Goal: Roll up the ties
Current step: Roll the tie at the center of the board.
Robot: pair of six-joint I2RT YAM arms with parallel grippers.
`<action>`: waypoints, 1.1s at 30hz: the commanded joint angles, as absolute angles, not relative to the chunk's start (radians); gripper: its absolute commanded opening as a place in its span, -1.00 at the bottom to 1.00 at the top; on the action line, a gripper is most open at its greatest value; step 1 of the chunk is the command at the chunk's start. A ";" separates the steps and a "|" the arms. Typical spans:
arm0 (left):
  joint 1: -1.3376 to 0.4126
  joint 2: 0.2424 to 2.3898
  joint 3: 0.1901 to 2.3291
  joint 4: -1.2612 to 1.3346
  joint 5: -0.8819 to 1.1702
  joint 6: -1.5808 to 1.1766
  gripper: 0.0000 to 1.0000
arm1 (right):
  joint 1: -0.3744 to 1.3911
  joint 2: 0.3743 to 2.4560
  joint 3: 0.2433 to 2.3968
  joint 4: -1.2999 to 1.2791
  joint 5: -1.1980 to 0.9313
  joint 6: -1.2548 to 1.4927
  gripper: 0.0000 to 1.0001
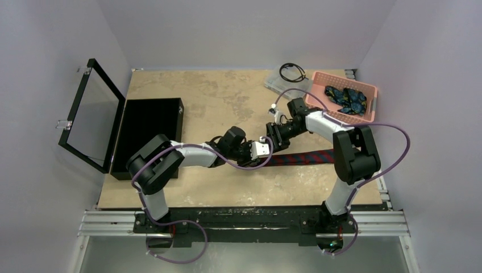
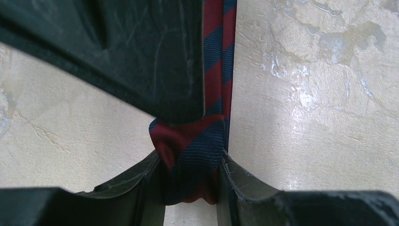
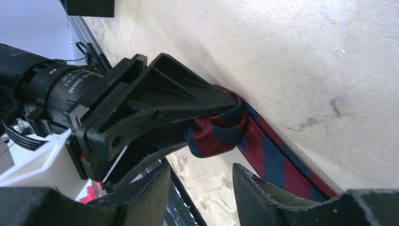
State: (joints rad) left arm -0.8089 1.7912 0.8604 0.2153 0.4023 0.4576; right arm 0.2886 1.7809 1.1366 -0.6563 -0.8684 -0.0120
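Observation:
The maroon tie with navy stripes (image 1: 304, 157) lies flat along the table's near middle, its left end folded into a small roll (image 2: 190, 155). My left gripper (image 1: 262, 150) is shut on that roll, with the jaws pressing on both its sides in the left wrist view (image 2: 190, 181). My right gripper (image 1: 275, 134) is open and empty just beyond the roll. In the right wrist view (image 3: 202, 190) its fingers (image 3: 268, 197) straddle the air below the roll (image 3: 216, 134). Dark blue ties with teal pattern (image 1: 347, 99) lie bunched in the pink basket (image 1: 368, 91).
An open black case (image 1: 149, 136) with a raised lid (image 1: 94, 116) stands at the left. A clear flat box (image 1: 278, 82) with a black coiled cable (image 1: 293, 71) sits just left of the basket. Purple cables loop off both arms.

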 commanded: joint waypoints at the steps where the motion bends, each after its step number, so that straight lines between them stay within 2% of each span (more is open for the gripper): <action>1: -0.814 1.824 0.871 0.108 0.344 0.493 -0.34 | 0.308 1.811 1.132 -0.588 -0.933 0.062 0.00; 11: -0.816 1.836 0.907 0.063 0.354 0.509 -0.31 | 0.320 1.892 1.121 -0.523 -0.913 0.077 -0.26; 13: -0.816 1.834 0.905 0.062 0.365 0.515 -0.30 | 0.319 1.901 1.122 -0.508 -0.896 0.078 -0.50; 16: -0.816 1.833 0.910 0.046 0.387 0.515 -0.24 | 0.319 1.917 1.135 -0.525 -0.883 0.057 -1.00; 24: -0.793 1.759 0.818 0.210 0.463 0.438 0.25 | 0.275 1.940 1.097 -0.621 -0.753 -0.045 -1.00; 28: -0.783 1.731 0.778 0.344 0.471 0.384 0.36 | 0.275 1.961 1.098 -0.623 -0.673 -0.044 -1.00; 33: -0.780 1.758 0.741 0.454 0.487 0.371 0.39 | 0.278 1.988 1.113 -0.641 -0.603 -0.070 -1.00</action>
State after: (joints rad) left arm -0.7895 1.7615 0.7677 0.3286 0.4568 0.4065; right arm 0.2741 1.9549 1.1133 -0.6086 -0.7731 -0.0036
